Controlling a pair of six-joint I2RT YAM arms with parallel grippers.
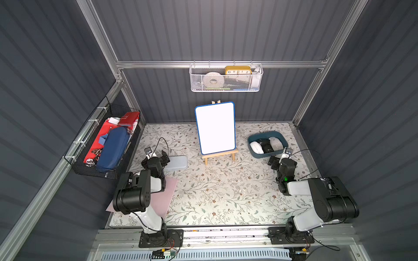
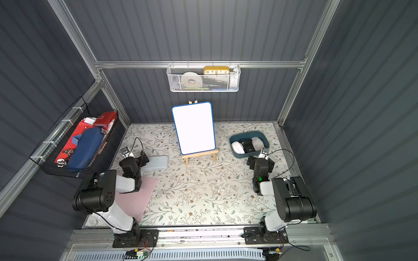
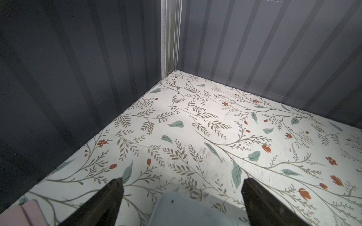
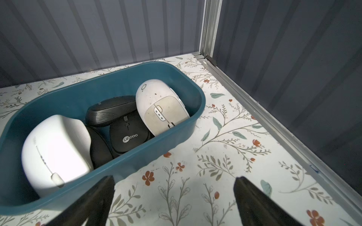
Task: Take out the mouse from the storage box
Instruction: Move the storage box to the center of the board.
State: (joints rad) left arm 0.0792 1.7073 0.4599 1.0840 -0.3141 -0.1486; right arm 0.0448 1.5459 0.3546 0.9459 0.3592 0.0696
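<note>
Nearest the right wrist camera, our right end effector (image 4: 174, 183) stands wide with nothing held. It hangs over bare floral surface (image 4: 225, 156) just beside the near wall of the storage box (image 4: 148, 151), not yet over it. That teal tub sits toward the far right corner of the surface. It holds a large white mouse (image 4: 56, 148) at one end, a black Lecoo mouse (image 4: 127, 137) and a ribbed black mouse (image 4: 109, 111) in the middle, and a white mouse with beige buttons (image 4: 156, 97) propped against the other end wall. Our left end effector (image 3: 182, 183) is also wide and empty, above the pale blue-grey case (image 3: 186, 211), well apart from the box.

The step in hand, as we judge it, is the reach. We should rise enough to clear the rim, move in over one mouse, and turn the wrist so the jaws straddle its narrow width. Either white mouse looks easier than the crowded black ones. Domed shells slip, so we close low on the flanks, then lift straight up so the light tub is not dragged along.
</note>
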